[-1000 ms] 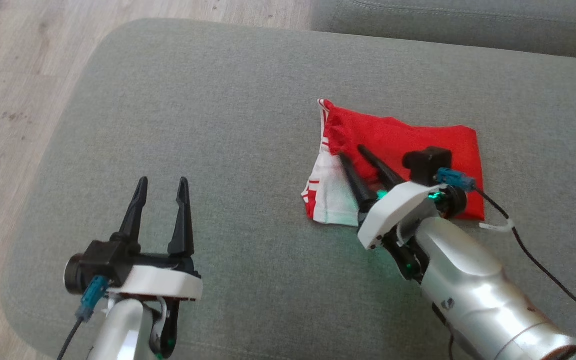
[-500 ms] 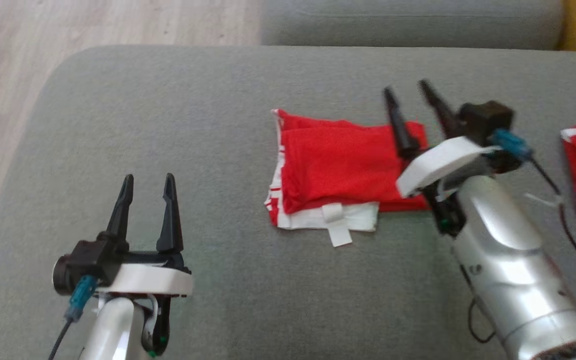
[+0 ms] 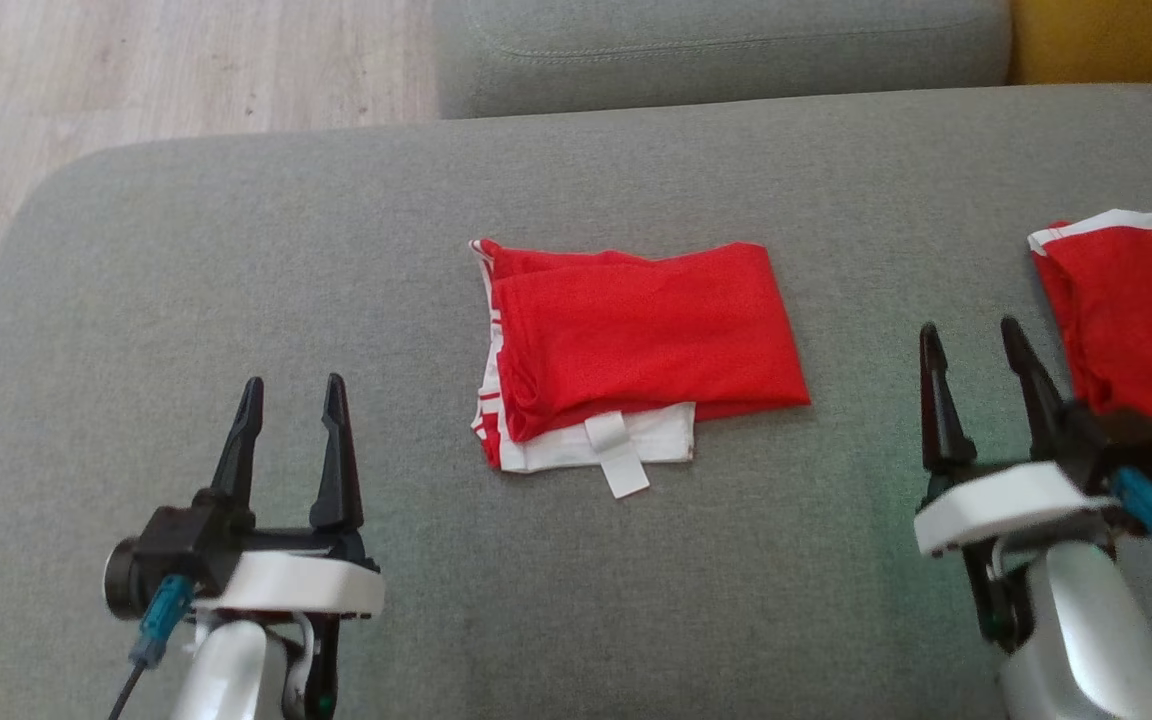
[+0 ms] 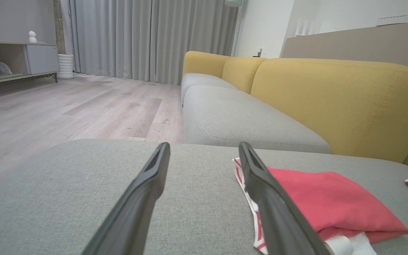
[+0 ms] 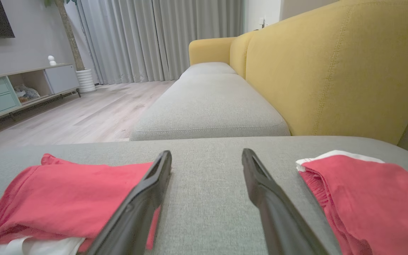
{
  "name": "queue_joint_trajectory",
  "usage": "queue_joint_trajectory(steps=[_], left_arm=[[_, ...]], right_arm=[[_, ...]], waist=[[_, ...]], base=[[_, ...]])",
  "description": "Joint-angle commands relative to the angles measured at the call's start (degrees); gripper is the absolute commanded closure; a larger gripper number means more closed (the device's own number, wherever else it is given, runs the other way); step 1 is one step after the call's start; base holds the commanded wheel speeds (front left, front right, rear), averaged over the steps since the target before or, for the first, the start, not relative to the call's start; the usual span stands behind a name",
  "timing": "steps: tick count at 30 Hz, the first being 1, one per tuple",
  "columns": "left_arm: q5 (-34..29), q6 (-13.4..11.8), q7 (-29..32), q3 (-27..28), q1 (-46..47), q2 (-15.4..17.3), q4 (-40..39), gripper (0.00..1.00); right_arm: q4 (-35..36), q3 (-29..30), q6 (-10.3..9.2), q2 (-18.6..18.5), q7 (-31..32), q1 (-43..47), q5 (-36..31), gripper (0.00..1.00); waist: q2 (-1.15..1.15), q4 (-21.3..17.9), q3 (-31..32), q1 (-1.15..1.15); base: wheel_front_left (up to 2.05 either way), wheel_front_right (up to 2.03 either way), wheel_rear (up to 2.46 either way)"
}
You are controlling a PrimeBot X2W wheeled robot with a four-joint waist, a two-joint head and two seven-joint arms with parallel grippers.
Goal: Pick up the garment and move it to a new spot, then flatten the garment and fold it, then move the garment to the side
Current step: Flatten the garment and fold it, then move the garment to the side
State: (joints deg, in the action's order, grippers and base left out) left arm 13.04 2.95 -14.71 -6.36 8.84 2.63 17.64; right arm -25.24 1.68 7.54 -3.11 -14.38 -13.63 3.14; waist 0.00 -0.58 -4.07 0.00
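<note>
The garment [image 3: 636, 350] is red with white trim and lies folded in a flat rectangle on the grey cushion [image 3: 236, 250], a white tag poking out at its near edge. It also appears in the left wrist view [image 4: 324, 202] and the right wrist view [image 5: 73, 202]. My left gripper [image 3: 293, 395] stands open at the lower left, well clear of the cloth. At the lower right my right gripper [image 3: 971, 340] is open and empty, to the right of the garment and apart from it. Between both wrist views' fingers lies bare cushion.
A second red garment [image 3: 1136, 310] with a white band lies at the right edge, close to my right gripper. A further grey seat cushion [image 3: 716, 40] and a yellow backrest [image 5: 331, 71] lie beyond. Wooden floor [image 3: 86, 70] runs along the left.
My right gripper has opened, let go of the garment and drawn back to the lower right. The head camera has shifted, bringing the second red garment into view. The left arm has moved a little toward the garment.
</note>
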Motion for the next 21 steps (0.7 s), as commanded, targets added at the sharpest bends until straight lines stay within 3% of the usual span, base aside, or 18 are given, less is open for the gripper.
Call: queue_joint_trajectory(steps=[1,11,21], left_arm=[[-0.4,-0.3,-0.3,1.5,0.9,0.2,-2.0,0.00],[0.2,-0.4,-0.3,0.3,1.4,0.2,-2.3,0.00],[0.6,-0.2,-0.3,-1.0,4.2,0.2,-2.1,0.00]], right_arm=[[2.4,-1.2,-0.05,0.2,-0.6,-0.4,0.5,0.00],[3.2,-1.1,-0.05,0.2,-0.6,0.0,-0.3,0.00],[-2.8,1.3,-0.05,0.2,2.7,-7.8,-1.9,0.00]], waist=[[0.00,-0.2,0.1,0.00],[0.00,0.6,-1.1,0.00],[0.00,4.8,-6.0,0.00]], base=[[0.00,0.00,0.00],[0.00,0.00,0.00],[0.00,0.00,0.00]])
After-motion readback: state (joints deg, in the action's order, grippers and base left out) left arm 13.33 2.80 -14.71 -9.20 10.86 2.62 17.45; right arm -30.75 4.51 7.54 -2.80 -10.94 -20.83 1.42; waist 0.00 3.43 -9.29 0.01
